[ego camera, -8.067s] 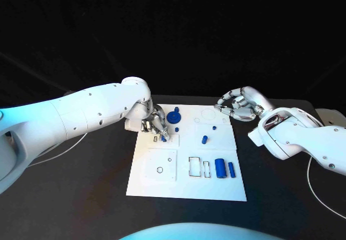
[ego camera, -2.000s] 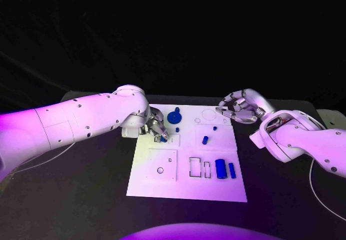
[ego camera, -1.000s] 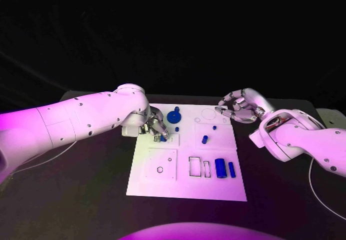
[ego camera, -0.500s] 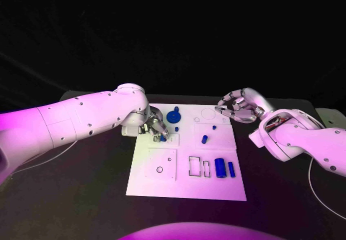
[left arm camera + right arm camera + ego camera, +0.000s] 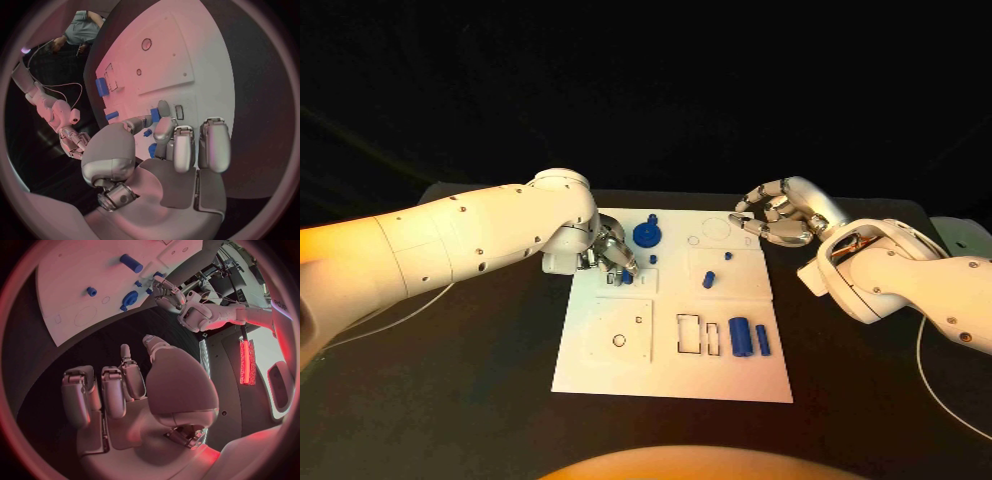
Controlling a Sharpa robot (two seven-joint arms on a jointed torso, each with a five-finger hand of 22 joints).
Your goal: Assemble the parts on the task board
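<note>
- Fingers of left hand (image 5: 607, 254): pinch small blue part (image 5: 155, 115) at task board (image 5: 672, 370) upper left, likely to seat it.
- Right hand (image 5: 775, 214): curled, holding nothing, beside board's far right corner.
- Counter (image 5: 473, 380): carries board.

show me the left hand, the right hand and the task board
left hand (image 5: 609, 254), head view, middle of the hand
right hand (image 5: 773, 213), head view, middle of the hand
task board (image 5: 672, 375), head view, bare near edge

The right hand (image 5: 134, 390) hangs beside the task board (image 5: 69, 295), fingers apart, holding nothing.
</note>
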